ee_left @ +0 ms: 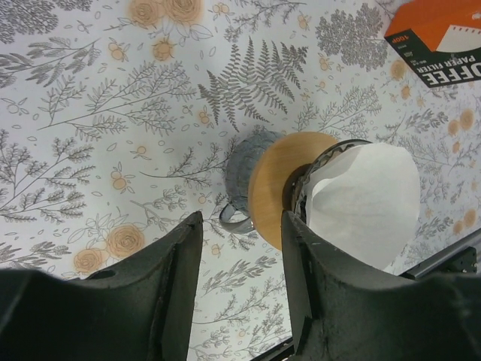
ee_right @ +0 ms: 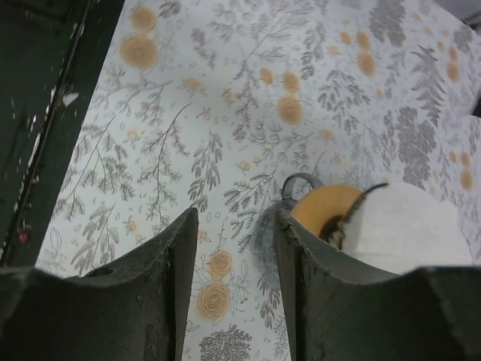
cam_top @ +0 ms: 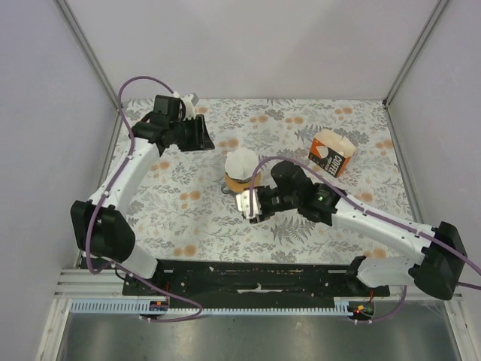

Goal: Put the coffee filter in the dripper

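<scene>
Though neither of my claws grips anything, the coffee filter [ee_left: 368,199] already sits in the dripper [ee_left: 274,188] — its white paper fills the mouth of the cone and stands up past the rim. The dripper is near the middle of the flowered desk [cam_top: 188,218]. Its flat orange-brown collar rings the cone, and a grey part with a small looped handle shows on the other side of the collar. Whether it stands quite upright I cannot tell from these angles.

My left claw [ee_left: 240,226] is spread apart, with the desk's pattern and part of the dripper showing between its fingers. It is above the desk, left of its middle, well apart from the dripper and turned toward it. My right claw [ee_right: 233,222] is spread too, again with the desk's pattern and a bit of the dripper's grey part in the gap. It is just beside the dripper on the near side, and I cannot tell whether a finger touches the collar.

An orange-and-white carton [cam_top: 332,152] lies on the desk to the right of the dripper, apart from it — what it holds I cannot see. Its dark band is cut off by the edge of my left wrist view, but on it I read "OFFEE", "PAPER FILTER" and "100P".
</scene>
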You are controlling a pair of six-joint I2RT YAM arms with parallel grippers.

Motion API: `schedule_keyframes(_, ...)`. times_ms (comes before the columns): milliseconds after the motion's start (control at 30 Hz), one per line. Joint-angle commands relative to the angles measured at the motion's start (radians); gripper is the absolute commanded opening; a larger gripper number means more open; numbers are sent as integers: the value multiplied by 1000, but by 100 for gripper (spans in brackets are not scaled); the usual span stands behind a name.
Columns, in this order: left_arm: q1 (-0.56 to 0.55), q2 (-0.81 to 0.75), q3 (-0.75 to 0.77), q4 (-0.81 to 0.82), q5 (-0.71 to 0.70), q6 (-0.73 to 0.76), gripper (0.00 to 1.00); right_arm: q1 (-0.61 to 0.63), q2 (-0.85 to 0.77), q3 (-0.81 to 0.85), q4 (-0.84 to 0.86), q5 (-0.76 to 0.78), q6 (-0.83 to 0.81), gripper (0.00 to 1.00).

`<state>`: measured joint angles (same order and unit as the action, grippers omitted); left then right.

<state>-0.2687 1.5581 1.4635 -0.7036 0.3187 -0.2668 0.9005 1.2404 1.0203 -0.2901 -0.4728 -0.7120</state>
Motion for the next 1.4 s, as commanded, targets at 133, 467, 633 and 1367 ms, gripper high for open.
schedule_keyframes(133, 51, -78, -23, 30, 6, 40, 53, 72, 175, -62, 23, 20, -538, 55)
schedule_keyframes(467, 83, -96, -54, 50, 22, 43, 53, 109, 413, -104, 218, 338, -757, 55)
schedule_keyframes(633, 89, -99, -60, 56, 34, 44, 53, 109, 502, -78, 263, 448, -797, 53)
schedule_keyframes(1367, 212, -128, -566, 550, -167, 251, 56, 120, 128, -311, 26, 352, -448, 74)
